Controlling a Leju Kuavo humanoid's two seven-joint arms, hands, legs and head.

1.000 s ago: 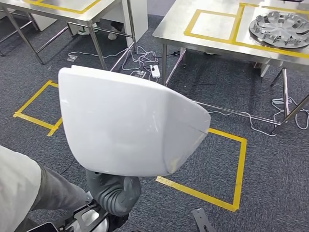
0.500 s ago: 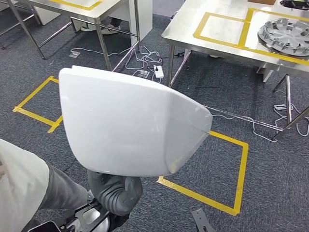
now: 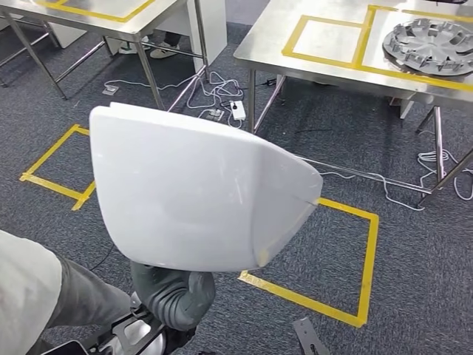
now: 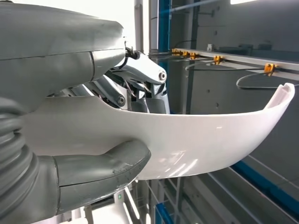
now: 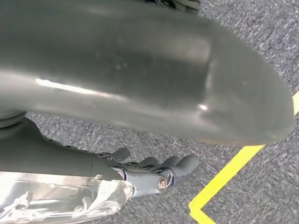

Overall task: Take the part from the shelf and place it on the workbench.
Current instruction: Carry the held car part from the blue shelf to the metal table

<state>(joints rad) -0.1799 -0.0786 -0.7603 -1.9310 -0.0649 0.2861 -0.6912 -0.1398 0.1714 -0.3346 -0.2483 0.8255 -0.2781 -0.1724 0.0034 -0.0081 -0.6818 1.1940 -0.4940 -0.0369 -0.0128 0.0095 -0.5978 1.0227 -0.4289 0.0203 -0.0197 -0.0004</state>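
Gleaming white curved part (image 3: 195, 192), glossy, in left hand (image 3: 173, 296).

left robot hand (image 3: 174, 294) grips; right robot hand (image 5: 155, 172) hangs, fingers straight.

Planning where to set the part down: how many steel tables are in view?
2: one steel table at far left, one steel table at far right carrying a grey wheel cover. The held white part may hide more.

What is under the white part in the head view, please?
Under the white part the left robot hand grips its lower edge above grey carpet and yellow tape. The part covers the fingers.
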